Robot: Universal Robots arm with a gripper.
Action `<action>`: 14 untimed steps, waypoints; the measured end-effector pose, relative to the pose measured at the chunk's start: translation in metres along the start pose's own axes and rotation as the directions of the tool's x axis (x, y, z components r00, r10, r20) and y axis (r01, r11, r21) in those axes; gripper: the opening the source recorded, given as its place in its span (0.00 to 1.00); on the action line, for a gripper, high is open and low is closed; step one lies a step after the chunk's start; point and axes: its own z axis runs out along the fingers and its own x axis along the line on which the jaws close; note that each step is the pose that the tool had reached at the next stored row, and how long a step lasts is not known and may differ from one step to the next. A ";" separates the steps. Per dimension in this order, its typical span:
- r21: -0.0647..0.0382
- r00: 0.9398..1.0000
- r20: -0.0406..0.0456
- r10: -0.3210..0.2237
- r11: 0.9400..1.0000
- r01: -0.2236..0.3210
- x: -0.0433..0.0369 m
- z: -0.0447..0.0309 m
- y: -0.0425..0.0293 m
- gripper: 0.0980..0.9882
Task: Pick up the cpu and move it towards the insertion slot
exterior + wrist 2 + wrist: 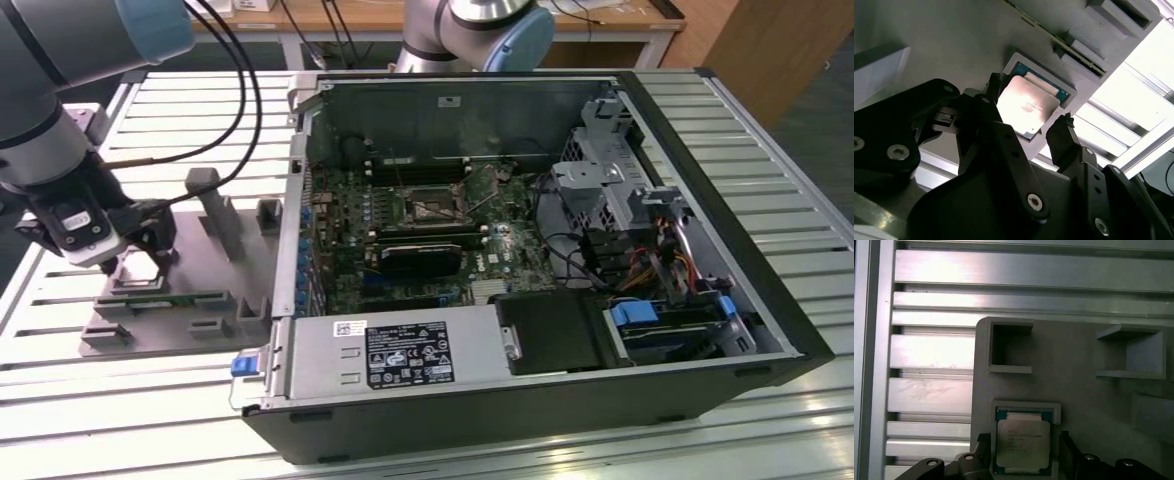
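Note:
The cpu [1026,105] is a flat square chip with a silvery top and a thin green rim. It lies in a square recess of the grey fixture plate [1079,390], and both wrist views show it [1023,445]. My gripper [1029,114] hangs just above it, open, with one black finger [983,450] on each side of the chip and a gap to it. In the exterior view the gripper [127,255] is over the plate at the exterior view's left. The insertion slot [430,207], a metal-framed socket, sits on the motherboard inside the open computer case.
The fixture plate [200,290] carries upright grey holders [207,200] and a long green memory stick [160,297]. The black computer case [534,400] lies open on a slatted metal table [160,400]. A second arm's base [467,35] stands behind the case.

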 end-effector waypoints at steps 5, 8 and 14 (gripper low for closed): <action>0.000 1.000 0.000 0.000 1.000 0.000 0.0000 0.0034 0.0018 0.62; 0.000 1.000 0.000 0.000 1.000 0.000 0.0000 0.0056 0.0020 0.62; 0.000 1.000 0.000 0.001 1.000 -0.001 0.0000 0.0073 0.0021 0.62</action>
